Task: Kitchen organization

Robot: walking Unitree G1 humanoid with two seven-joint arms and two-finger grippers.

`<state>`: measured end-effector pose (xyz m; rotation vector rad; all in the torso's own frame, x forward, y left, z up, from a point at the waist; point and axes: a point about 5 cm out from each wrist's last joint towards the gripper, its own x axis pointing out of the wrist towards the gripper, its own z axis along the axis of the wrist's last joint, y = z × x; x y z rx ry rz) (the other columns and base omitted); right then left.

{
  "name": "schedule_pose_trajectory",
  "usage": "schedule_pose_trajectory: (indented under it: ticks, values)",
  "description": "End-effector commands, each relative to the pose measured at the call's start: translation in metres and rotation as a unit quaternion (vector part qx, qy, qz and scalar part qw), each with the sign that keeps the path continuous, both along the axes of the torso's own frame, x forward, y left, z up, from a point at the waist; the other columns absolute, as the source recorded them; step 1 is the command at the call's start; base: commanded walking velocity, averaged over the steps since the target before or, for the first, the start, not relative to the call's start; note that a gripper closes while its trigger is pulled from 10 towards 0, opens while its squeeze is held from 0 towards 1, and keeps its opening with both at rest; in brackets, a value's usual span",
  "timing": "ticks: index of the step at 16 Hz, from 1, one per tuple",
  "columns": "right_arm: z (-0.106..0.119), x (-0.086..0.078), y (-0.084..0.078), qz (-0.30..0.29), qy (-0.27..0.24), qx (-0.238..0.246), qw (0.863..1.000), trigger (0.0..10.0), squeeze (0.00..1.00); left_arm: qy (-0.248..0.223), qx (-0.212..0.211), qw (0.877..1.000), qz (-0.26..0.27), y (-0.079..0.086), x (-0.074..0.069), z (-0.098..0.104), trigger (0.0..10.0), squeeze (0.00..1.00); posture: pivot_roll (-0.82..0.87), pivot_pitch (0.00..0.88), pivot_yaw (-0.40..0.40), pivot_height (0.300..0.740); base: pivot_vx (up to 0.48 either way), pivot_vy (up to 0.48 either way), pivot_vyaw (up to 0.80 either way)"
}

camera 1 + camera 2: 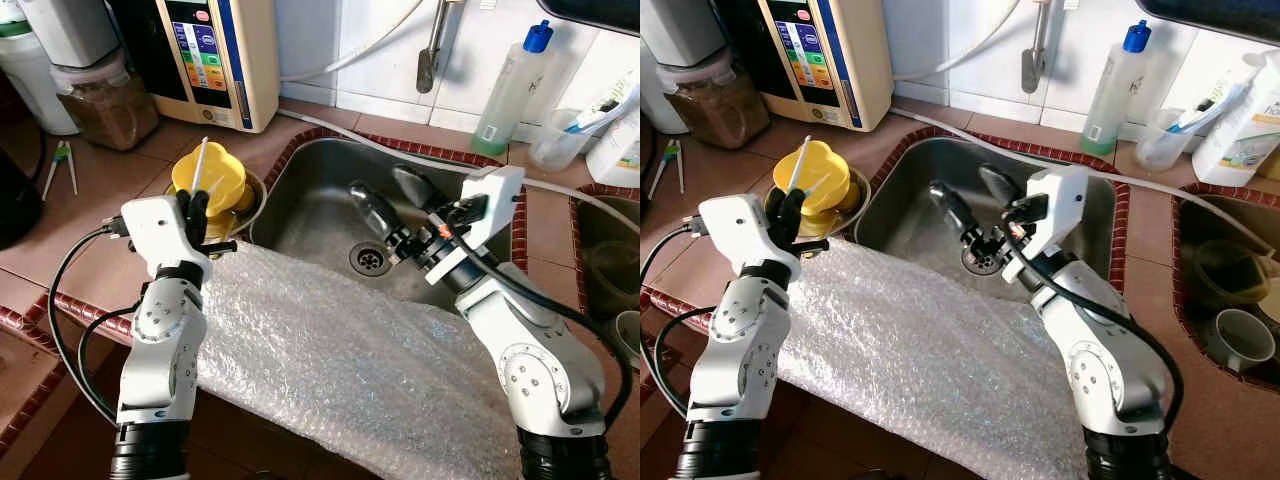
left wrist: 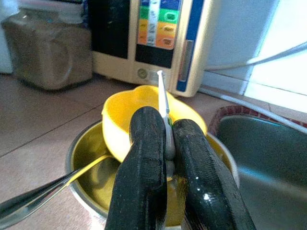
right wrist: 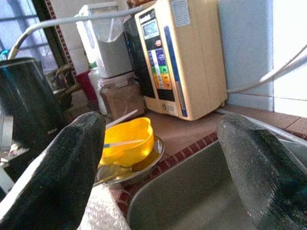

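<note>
Pinching a thin white stick between closed fingers, the left gripper hovers over the yellow bowl in a steel dish beside the sink, where the right gripper hangs wide open, empty.

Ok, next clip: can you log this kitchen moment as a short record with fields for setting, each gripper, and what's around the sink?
setting: tiled counter with a steel sink
left gripper: shut on a thin white stick, above the yellow bowl
yellow bowl: sits in a metal bowl beside the sink
right gripper: open, over the sink, holding nothing
bubble wrap: draped over the counter's front edge
behind: cream appliance, blue-capped bottle
</note>
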<state>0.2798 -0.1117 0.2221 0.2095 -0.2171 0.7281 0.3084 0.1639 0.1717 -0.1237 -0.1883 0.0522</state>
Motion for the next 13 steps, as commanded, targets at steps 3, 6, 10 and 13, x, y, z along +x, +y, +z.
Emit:
schedule_pose_trajectory:
  ticks: [3,6,10,13]
  values:
    - [-0.027,-0.004,0.006,0.034,0.055,-0.079,0.995,10.0,0.0,-0.036,0.018,0.999,0.001,0.005,0.003,0.018,0.0,0.0,-0.07,0.112,0.024,0.74,0.0,0.0,0.0]
    - [-0.034,-0.007,0.005,0.05,0.064,-0.103,0.991,10.0,0.0,-0.037,0.007,0.999,-0.025,-0.002,0.003,0.019,0.0,0.0,-0.08,0.111,0.022,0.74,0.0,0.0,0.0]
    - [-0.04,-0.004,-0.004,0.034,0.054,-0.154,0.986,10.0,0.0,-0.059,0.039,0.983,-0.166,-0.025,-0.001,0.03,0.0,0.0,-0.09,0.105,0.019,0.74,0.0,0.0,0.0]
    - [-0.038,0.013,-0.023,-0.059,0.067,-0.093,0.992,10.0,0.0,-0.077,0.014,0.967,-0.243,-0.032,0.004,0.05,0.0,0.0,-0.08,0.1,0.02,0.74,0.0,0.0,0.0]
